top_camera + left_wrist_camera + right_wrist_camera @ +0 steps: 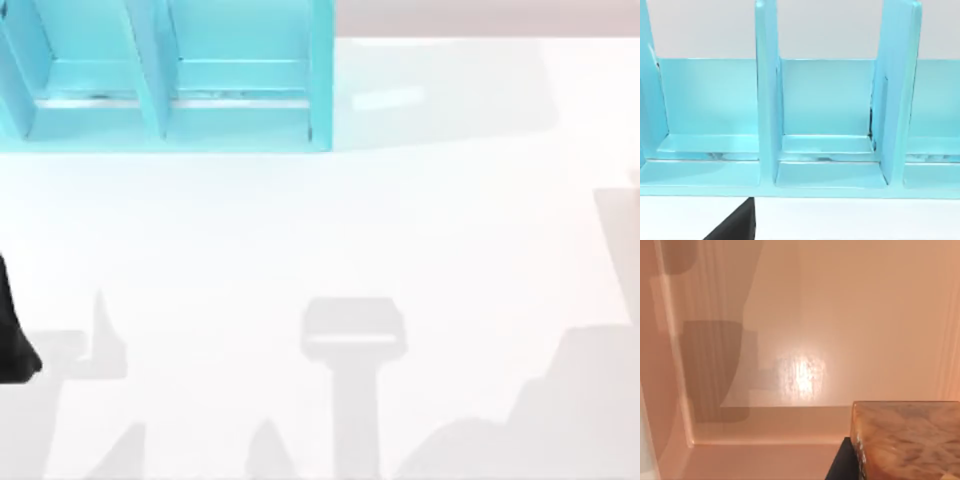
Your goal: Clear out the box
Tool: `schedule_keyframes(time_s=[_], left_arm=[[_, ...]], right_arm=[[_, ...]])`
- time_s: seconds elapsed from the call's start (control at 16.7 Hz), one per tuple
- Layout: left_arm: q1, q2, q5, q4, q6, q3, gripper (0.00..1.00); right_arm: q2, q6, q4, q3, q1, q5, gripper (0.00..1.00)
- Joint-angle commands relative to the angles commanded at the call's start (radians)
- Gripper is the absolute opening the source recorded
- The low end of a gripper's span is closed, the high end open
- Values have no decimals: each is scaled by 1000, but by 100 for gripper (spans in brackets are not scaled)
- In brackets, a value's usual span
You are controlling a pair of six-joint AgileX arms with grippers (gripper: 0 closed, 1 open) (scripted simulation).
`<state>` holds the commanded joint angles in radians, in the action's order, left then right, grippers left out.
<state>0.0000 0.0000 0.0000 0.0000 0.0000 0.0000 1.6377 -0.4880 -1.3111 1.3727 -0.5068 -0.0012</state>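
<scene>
Top view: left arm [15, 340] at table's [330, 240] left edge.

A divided rack [170, 80] stands at the table's [330, 240] far left.

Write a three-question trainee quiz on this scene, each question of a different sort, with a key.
1. True or false: the blue rack stands at the table's far left in the top view.
2. What lies inside the peach box in the right wrist view? A) wood-grained block B) red ball
3. Fill in: the rack's compartments look ___.

Key: 1 true; 2 A, the wood-grained block; 3 empty.
</scene>
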Motion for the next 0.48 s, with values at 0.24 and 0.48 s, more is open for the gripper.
schedule_keyframes(time_s=[0.24, 0.48], left_arm=[[0, 0, 0, 0, 0, 0, 100], [0, 0, 0, 0, 0, 0, 100]], right_arm=[[-15, 171, 43, -76, 172, -1, 0], [-48, 448, 103, -175, 451, 0, 0]])
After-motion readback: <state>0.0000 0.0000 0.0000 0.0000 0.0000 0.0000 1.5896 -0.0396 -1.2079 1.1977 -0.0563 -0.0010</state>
